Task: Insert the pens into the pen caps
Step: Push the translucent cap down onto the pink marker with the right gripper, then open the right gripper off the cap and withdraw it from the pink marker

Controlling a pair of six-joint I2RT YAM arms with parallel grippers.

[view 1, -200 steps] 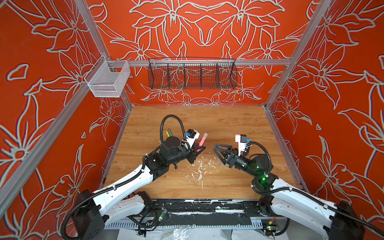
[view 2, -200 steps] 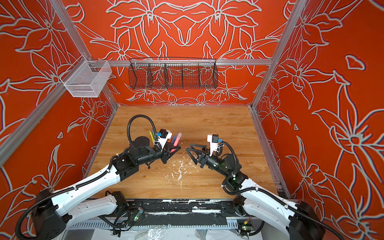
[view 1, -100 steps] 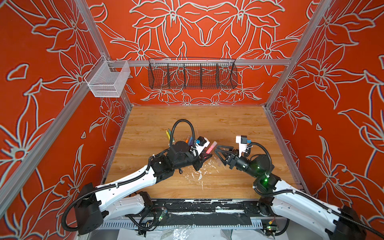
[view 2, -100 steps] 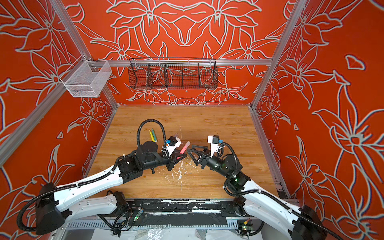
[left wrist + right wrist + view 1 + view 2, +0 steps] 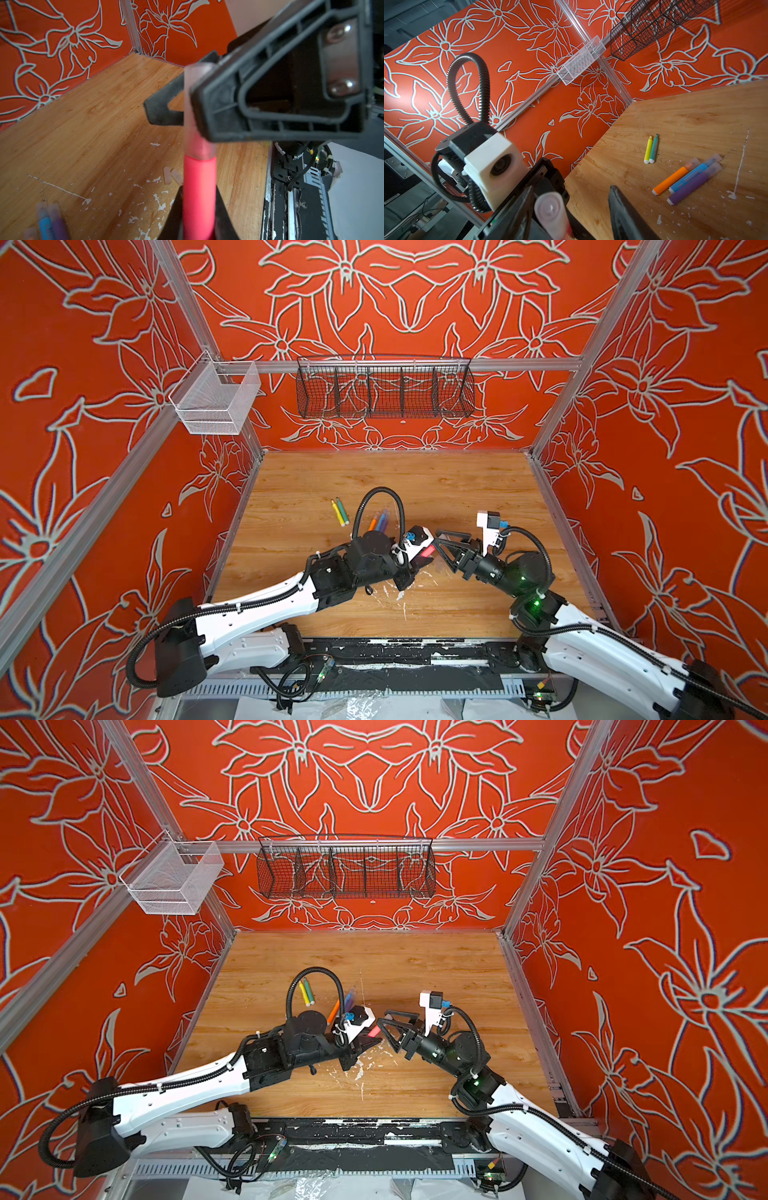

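Left wrist view: we see the pink-red pen clamped low on its barrel by the left gripper, which leaves the tip end free to take a cap
Cap: a clear pen cap sits over that tip and its mouth overlaps the barrel; we cannot tell how firmly it is seated
Right gripper: the jaws stand half spread around the cap, one finger close beside it and the other finger well clear, so we judge it is not pinching
Placement: pen and cap are held above the table between the arms, so the two can be pressed together along one line
Finished: the orange pen, blue pen and purple pen lie together, each wearing a cap
Remaining: the yellow pen and green pen lie side by side with bare tips, and two loose caps wait near the chipped paint
Risk: a half-seated cap could slip off when the pen is laid down
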